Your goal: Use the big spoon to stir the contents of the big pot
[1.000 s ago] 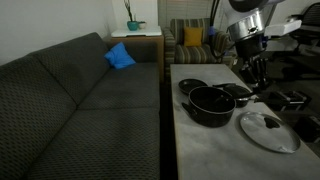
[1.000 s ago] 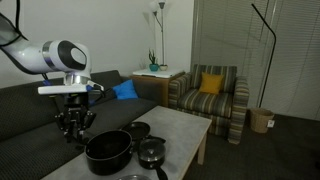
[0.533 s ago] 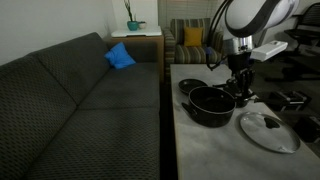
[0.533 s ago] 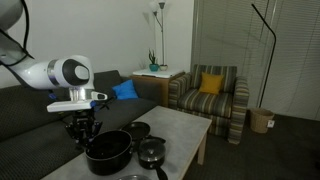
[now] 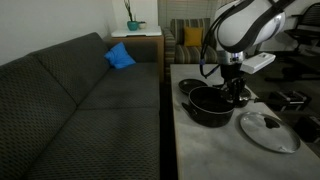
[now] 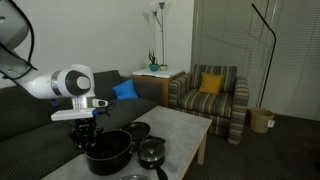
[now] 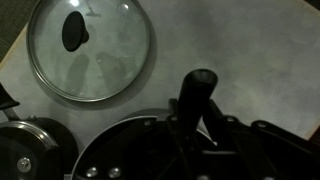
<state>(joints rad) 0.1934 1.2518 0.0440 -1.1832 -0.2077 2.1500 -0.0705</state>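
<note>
The big pot (image 5: 210,106) is wide, black and deep, and stands in the middle of the light table; it also shows in the other exterior view (image 6: 108,152). My gripper (image 5: 236,93) hangs over its right rim, and it reaches down at the pot's near-left edge in an exterior view (image 6: 86,138). In the wrist view the gripper (image 7: 192,128) is shut on the big spoon (image 7: 199,88), a black handle that points away from the jaws above the pot's rim (image 7: 108,142). The spoon's bowl is hidden.
A round glass lid (image 5: 268,130) with a black knob lies on the table beside the pot, also in the wrist view (image 7: 90,48). A smaller black pot (image 5: 192,86) and a pan (image 6: 137,130) stand behind. A lidded small pot (image 6: 152,153) is close by. A sofa (image 5: 70,100) flanks the table.
The gripper has come down from above the table's edge and moved in over the big pot, holding the spoon. The pots and lid have not moved.
</note>
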